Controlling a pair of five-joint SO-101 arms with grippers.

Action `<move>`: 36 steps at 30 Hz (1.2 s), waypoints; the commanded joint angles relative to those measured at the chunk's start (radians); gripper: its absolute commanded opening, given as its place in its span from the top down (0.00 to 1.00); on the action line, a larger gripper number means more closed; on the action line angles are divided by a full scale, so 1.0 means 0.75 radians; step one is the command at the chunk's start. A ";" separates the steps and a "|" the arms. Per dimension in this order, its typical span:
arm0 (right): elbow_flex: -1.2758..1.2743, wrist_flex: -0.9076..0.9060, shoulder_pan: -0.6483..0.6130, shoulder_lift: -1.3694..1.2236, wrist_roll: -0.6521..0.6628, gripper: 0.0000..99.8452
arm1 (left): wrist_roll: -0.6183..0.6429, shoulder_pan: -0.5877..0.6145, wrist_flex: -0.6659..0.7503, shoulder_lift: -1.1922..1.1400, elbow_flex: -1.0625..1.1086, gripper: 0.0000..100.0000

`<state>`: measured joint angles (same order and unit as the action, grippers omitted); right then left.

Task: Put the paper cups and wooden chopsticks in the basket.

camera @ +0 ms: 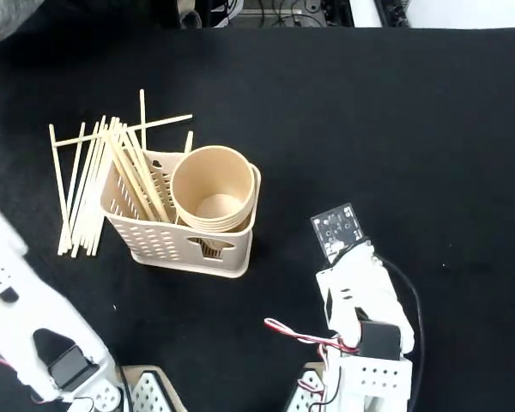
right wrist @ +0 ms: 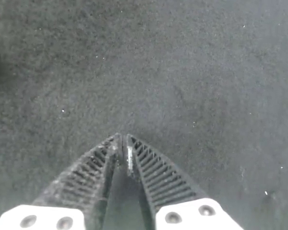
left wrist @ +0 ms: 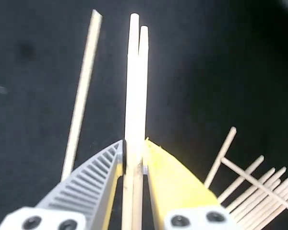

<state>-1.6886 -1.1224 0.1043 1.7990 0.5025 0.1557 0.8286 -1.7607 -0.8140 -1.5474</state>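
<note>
Filling the basket (camera: 180, 251): well along, not finished.
Cups (camera: 213, 190): nested in one stack, upright in the basket's right half; that part looks done.
Bundle (camera: 139, 176): several chopsticks already in, leaning out of the basket's left half, tips past the rim.
Loose chopsticks (camera: 79, 184): a good many lying on the cloth (camera: 395, 129) just beside the basket's left wall, a couple crosswise at the far end. That's the work left.
Pair (left wrist: 137, 72): two sticks side by side, pinched in the left gripper (left wrist: 133, 146), pointing out over dark cloth, with more sticks lying near.
Left jaws: grey one and yellow one pressed tight against the pair.
Left arm (camera: 30, 330): down at the near-left corner of the table, short of the basket.
Right gripper (right wrist: 122, 143): pressed together on nothing, hanging above bare cloth.
Right arm (camera: 360, 300): folded back by its base, well apart from the basket.
Next, by the look of it: pair over to the basket's left half, then the loose lot.
</note>
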 commanded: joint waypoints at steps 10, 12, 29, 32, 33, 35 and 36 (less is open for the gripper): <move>0.003 -0.006 -0.016 0.091 0.012 0.99 | -0.115 -0.044 0.002 1.209 0.813 0.97; 0.003 -0.004 0.006 0.091 0.012 0.99 | -0.115 -0.130 0.006 1.379 0.967 0.97; 0.003 0.000 0.023 0.093 0.014 0.99 | -0.008 -0.545 1.199 2.878 2.585 0.97; 0.003 0.000 0.023 0.093 0.014 0.99 | -0.008 -0.633 1.586 3.130 2.955 0.97; 0.003 0.000 0.023 0.093 0.014 0.99 | -0.016 -0.705 1.692 3.200 3.053 0.97; 0.003 0.000 0.023 0.093 0.014 0.99 | -0.020 -0.830 1.796 3.290 3.186 0.97; 0.003 0.000 0.023 0.093 0.014 0.99 | -0.020 -0.879 1.800 3.302 3.221 0.97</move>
<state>-1.6886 -1.1224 0.1105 1.7990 0.5025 0.1450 0.2777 -0.5317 1.5934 0.7357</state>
